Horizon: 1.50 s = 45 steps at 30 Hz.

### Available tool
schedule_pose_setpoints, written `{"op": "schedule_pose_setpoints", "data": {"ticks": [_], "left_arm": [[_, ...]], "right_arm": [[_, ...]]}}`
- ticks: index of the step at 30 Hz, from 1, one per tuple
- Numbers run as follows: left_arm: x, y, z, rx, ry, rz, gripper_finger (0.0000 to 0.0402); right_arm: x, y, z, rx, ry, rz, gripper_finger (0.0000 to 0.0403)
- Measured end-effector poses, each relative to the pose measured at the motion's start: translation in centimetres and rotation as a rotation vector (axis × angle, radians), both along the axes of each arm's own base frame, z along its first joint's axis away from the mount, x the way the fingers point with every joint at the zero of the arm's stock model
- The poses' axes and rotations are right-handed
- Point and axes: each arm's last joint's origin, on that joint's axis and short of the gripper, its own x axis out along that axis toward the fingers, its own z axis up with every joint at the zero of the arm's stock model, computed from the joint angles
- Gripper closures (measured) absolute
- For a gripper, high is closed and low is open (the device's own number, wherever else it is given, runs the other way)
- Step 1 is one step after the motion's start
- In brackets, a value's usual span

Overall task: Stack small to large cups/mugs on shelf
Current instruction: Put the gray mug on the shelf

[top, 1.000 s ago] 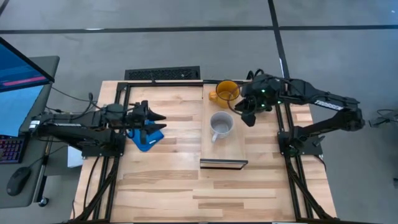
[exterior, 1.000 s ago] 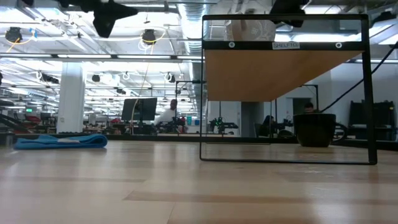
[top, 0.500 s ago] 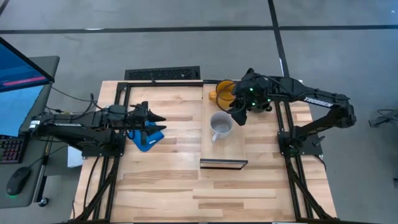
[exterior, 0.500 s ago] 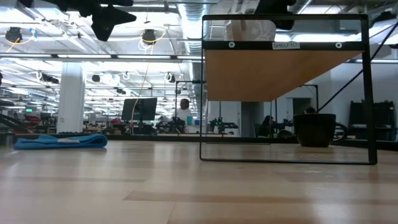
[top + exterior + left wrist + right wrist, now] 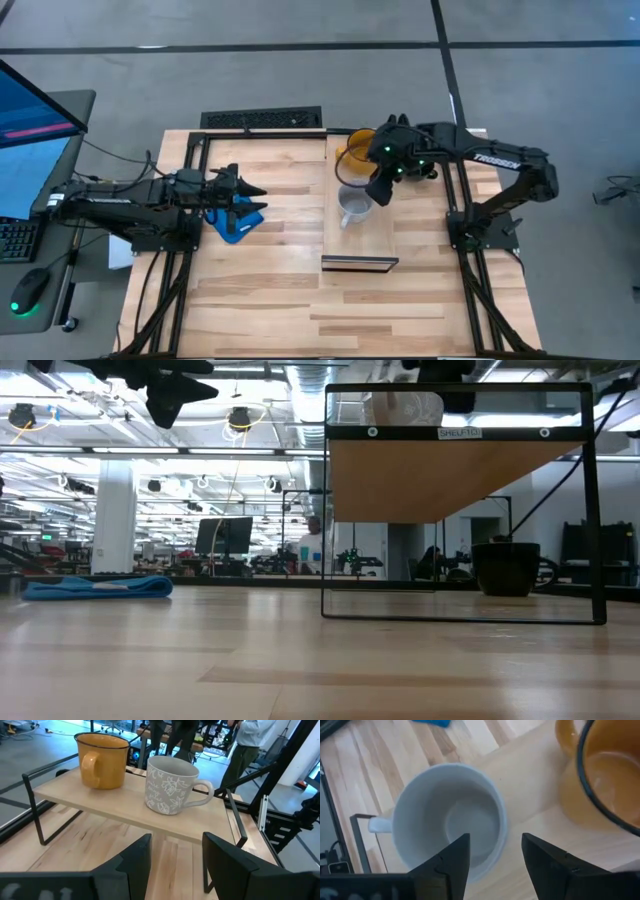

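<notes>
The shelf (image 5: 372, 240) stands mid-table. On it a yellow-orange mug (image 5: 356, 150) sits at the far end and a light grey mug (image 5: 352, 206) on its base in the middle, mouth up. A black mug (image 5: 506, 567) stands on the table to the right of the shelf, seen clearly only in the low view. My right gripper (image 5: 495, 852) is open and points steeply down over the grey mug's (image 5: 447, 820) rim, beside the yellow mug (image 5: 605, 775). My left gripper (image 5: 175, 852) is open and hovers level at the table's left, facing the shelf (image 5: 120, 805).
A blue cloth (image 5: 236, 222) lies on the table under my left gripper. The shelf's dark wire frame (image 5: 590, 510) rises at both ends. A keyboard (image 5: 262, 120) lies at the far edge and a monitor (image 5: 30, 130) stands off the left side.
My right gripper has moved toward the table's left edge, from beside the shelf's right side to above the grey mug's rim, and has tipped further down. The mugs have stayed where they were.
</notes>
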Motion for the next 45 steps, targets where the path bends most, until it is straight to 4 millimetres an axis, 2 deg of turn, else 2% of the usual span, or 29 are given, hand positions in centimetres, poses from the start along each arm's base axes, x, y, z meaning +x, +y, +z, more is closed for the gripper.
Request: {"op": "schedule_pose_setpoints", "data": {"ticks": [6,19,22,31,36,40,45], "left_arm": [[0.0,0.0,0.0,-0.001,0.003,0.000,0.0235],[0.0,0.0,-0.1,-0.021,0.015,-0.007,0.0235],[0.0,-0.1,-0.1,-0.033,0.015,-0.023,0.0235],[-0.1,-0.1,-0.2,-0.042,0.024,-0.029,0.0235],[-0.1,-0.1,-0.4,-0.057,0.042,-0.025,0.0235],[-0.1,-0.1,-0.5,-0.060,0.051,-0.022,0.0235],[-0.1,-0.1,-0.5,-0.056,0.057,-0.015,0.0235]], "right_arm": [[0.1,0.6,0.0,-0.001,0.001,0.024,0.0209],[0.1,0.4,0.0,-0.001,0.001,0.008,0.0246],[0.2,0.3,-0.1,-0.004,0.004,0.006,0.0245],[2.0,-0.1,-2.4,-0.009,0.118,-0.003,0.0220],[2.5,-0.3,-2.8,-0.005,0.125,0.002,0.0211],[2.4,-0.3,-3.2,0.003,0.163,0.005,0.0228],[2.4,-0.3,-3.2,0.015,0.165,-0.004,0.0276]]}}
